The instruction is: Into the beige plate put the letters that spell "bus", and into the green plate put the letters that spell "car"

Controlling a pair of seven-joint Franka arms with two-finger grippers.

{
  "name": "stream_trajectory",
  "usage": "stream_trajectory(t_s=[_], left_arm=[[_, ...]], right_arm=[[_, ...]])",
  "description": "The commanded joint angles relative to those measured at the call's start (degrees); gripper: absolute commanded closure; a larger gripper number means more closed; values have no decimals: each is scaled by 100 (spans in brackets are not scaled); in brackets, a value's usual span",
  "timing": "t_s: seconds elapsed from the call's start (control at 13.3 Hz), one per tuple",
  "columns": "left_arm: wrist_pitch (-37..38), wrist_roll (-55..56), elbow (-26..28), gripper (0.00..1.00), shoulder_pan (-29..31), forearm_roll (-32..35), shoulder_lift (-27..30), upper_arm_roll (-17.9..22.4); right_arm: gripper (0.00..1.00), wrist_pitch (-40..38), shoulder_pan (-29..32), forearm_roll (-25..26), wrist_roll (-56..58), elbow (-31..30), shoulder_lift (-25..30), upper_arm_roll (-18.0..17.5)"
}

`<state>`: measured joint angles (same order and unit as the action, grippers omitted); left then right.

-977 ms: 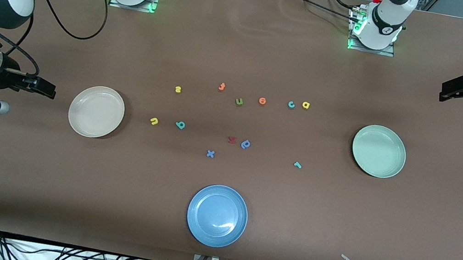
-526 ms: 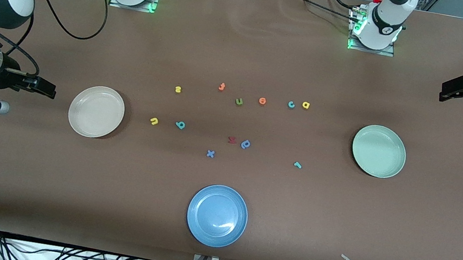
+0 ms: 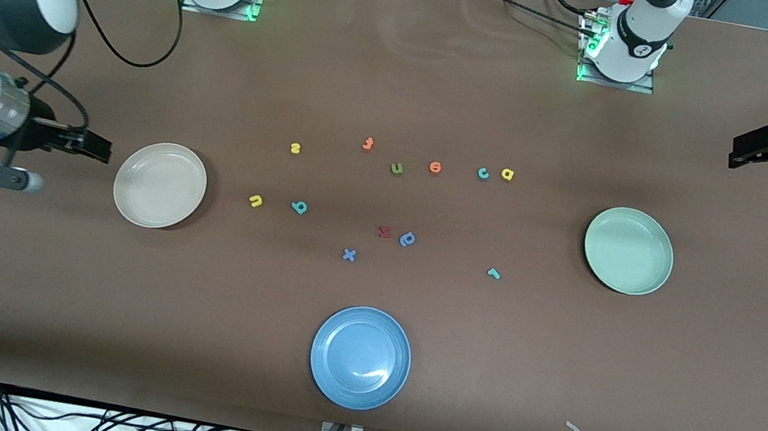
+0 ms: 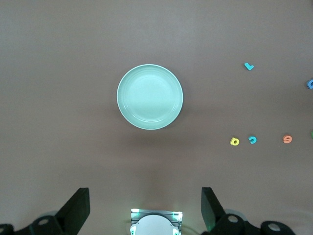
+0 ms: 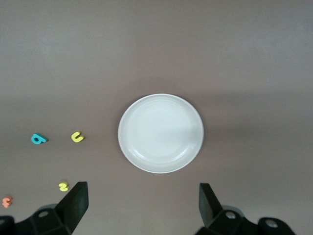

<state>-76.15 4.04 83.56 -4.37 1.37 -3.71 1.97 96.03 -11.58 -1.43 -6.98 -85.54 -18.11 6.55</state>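
Letters [image 3: 299,207]: 12 tiny foam bits mid-table btwn beige plate [image 3: 160,185] & green plate [image 3: 628,250] | prob. light, soft, thin; pinch by edges | left gripper [image 3: 741,149] & right gripper [image 3: 98,148]: wide open, hold nothing.

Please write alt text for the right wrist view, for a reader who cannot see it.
An empty beige plate lies on the brown table, seen from above between the open right pincer. Beside it lie a yellow "u", a teal "b" and a yellow "s".
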Motion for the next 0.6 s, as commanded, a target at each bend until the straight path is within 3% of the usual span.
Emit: stream_trajectory(t_s=[0.0,0.53], left_arm=[[144,-8,-209,0,-20,74,-95,5],[144,0,-209,0,-20,74,-95,5]], right_arm=[[0,-5,-326,73,-268,20,-148,-4],[0,328,-1215,-6,-778,-164,-720,-13]])
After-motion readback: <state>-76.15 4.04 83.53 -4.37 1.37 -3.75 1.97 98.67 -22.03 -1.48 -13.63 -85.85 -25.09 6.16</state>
